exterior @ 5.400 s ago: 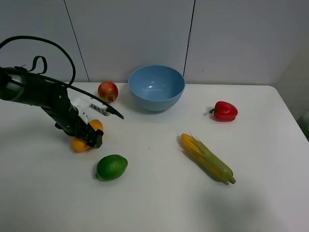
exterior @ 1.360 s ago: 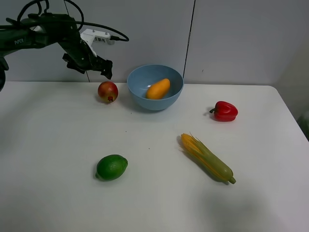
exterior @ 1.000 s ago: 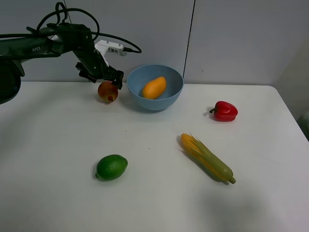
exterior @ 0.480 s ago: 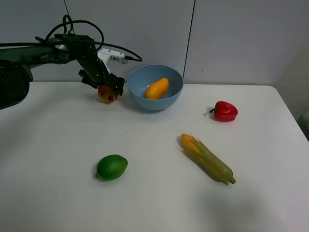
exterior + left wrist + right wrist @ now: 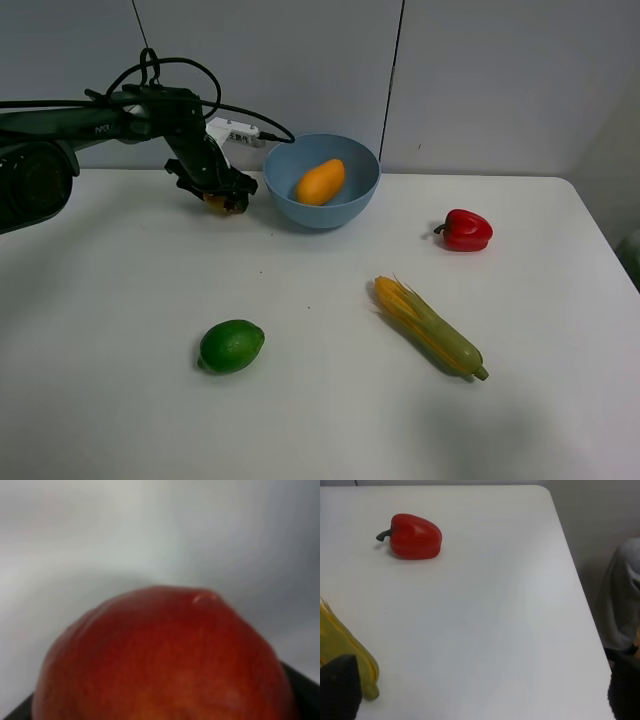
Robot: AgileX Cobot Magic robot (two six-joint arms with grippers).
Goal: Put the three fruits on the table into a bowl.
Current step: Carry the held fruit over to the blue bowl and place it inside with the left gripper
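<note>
The orange mango [image 5: 320,182] lies inside the light-blue bowl [image 5: 330,212] at the back of the white table [image 5: 330,430]. The red-yellow pomegranate [image 5: 220,204] sits on the table just left of the bowl, mostly hidden under my left gripper [image 5: 222,195]. That gripper is closed on the fruit, with its fingers down on either side. The pomegranate fills the left wrist view [image 5: 160,655]. The green lime [image 5: 231,346] lies alone at the front left. My right gripper [image 5: 480,692] is open and empty, seen only in the right wrist view.
A red bell pepper [image 5: 464,230] lies at the right, also in the right wrist view [image 5: 414,536]. A corn cob [image 5: 428,325] lies right of centre, its end in the right wrist view [image 5: 345,645]. The table's right edge is near the pepper.
My left gripper put the mango into the bowl, swung left and came down over the pomegranate. In the last half second it sank lower around the fruit.
</note>
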